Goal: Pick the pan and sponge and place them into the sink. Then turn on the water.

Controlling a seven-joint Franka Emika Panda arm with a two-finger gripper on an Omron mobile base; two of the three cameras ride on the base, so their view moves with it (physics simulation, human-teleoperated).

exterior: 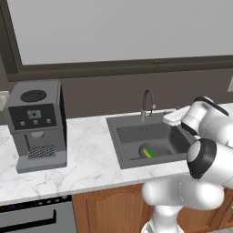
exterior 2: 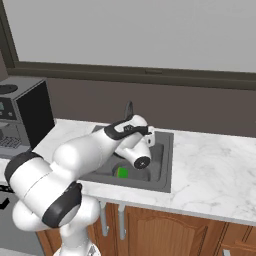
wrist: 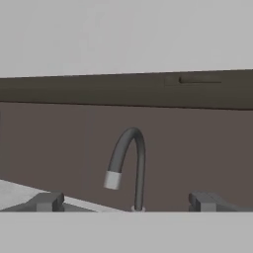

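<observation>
Pincer [wrist: 126, 201] spread wide, level — facing the faucet [wrist: 127, 165], arm stretched over the sink [exterior: 132, 136], sponge [exterior: 149, 153] inside

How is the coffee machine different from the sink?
The coffee machine stands tall on top of the counter; the sink dips down into it. The coffee machine is a boxy block with buttons and a little screen; the sink is a hollow basin holding the pan and sponge. Both are grey.
</observation>
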